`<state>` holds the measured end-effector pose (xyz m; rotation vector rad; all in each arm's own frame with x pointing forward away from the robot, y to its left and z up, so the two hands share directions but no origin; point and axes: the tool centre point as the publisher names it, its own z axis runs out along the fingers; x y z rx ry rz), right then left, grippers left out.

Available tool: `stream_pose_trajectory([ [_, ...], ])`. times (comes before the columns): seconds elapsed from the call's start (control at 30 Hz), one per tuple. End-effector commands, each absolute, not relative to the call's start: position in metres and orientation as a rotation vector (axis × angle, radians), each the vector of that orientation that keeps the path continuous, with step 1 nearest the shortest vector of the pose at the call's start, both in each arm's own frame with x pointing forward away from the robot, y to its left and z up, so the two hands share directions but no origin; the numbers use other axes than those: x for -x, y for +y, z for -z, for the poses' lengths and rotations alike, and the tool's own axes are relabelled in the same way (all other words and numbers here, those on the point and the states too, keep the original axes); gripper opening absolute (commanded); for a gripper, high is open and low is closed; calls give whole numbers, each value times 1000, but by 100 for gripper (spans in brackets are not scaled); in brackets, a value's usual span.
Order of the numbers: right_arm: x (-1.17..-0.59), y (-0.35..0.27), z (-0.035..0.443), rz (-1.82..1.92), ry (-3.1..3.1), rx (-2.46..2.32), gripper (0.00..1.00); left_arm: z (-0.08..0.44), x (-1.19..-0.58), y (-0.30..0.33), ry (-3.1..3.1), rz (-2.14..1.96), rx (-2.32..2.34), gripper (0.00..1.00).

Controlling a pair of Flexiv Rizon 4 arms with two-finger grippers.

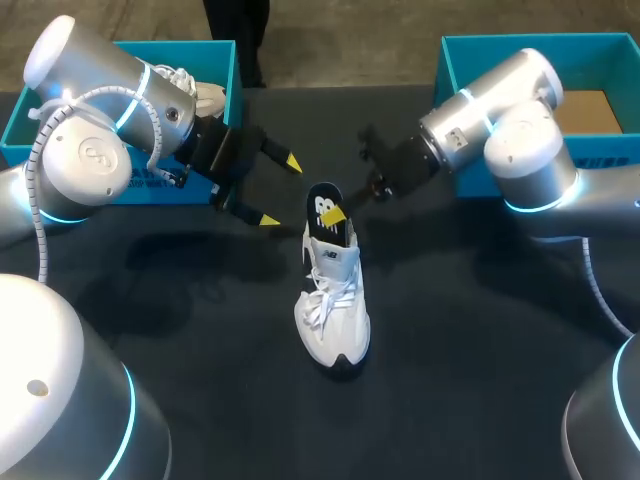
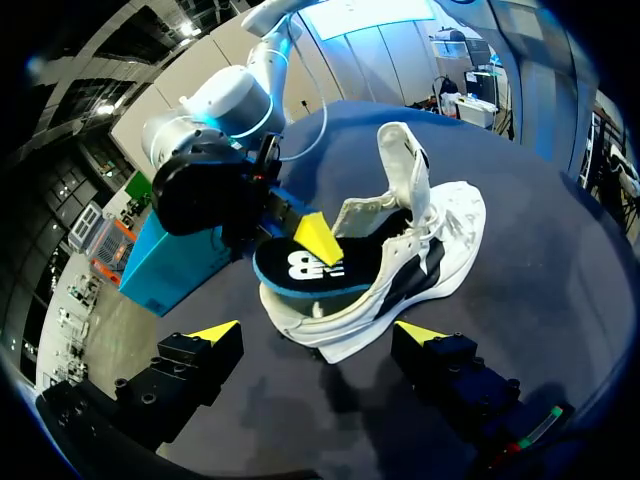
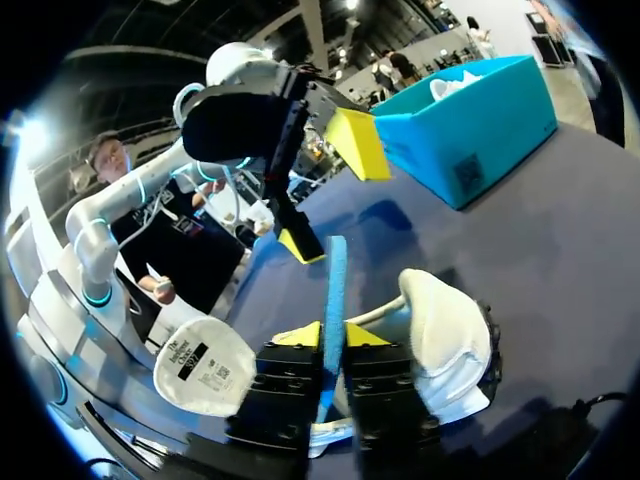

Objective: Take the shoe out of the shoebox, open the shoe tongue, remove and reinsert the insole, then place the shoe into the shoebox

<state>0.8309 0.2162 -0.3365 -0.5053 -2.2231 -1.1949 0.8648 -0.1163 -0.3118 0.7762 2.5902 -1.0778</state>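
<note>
A white shoe (image 1: pixel 332 315) stands on the dark table at the middle, toe toward the front edge, tongue (image 2: pixel 405 165) raised. Its black insole (image 1: pixel 322 208) with a blue edge sticks up out of the heel. My right gripper (image 1: pixel 335 216) is shut on the insole (image 3: pixel 334 285), one yellow-tipped finger on each face. My left gripper (image 1: pixel 280 191) hangs open just left of the heel with nothing between its fingers. Seen from the left wrist, the shoe (image 2: pixel 430 250) and insole (image 2: pixel 300 272) lie just ahead of that open gripper (image 2: pixel 318 332).
A teal shoebox (image 1: pixel 120 188) stands at the back left behind my left arm, with another white shoe (image 1: pixel 200 92) inside. A second teal box (image 1: pixel 470 60) with brown card in it stands at the back right.
</note>
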Motion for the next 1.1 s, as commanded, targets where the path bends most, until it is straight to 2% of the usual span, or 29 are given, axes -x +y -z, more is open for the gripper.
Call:
stream_pose_trajectory([
  [0.03,-831,219,343,1174,-2201,515,0,312,-864,-116,2591,1075,-777,100],
  [0.8,-801,219,353,1030,-2128,565,1,312,-864,-116,2591,1075,-777,100],
  [0.83,-802,219,351,1034,-2137,564,18,312,-864,-116,2591,1075,-777,100],
  [0.9,-803,220,347,1044,-2153,563,26,312,-864,-116,2591,1075,-777,100],
  [0.97,-804,219,343,1050,-2170,561,31,312,-864,-116,2591,1075,-777,100],
  [1.1,-806,220,334,1064,-2203,563,32,312,-864,-116,2591,1075,-777,100],
])
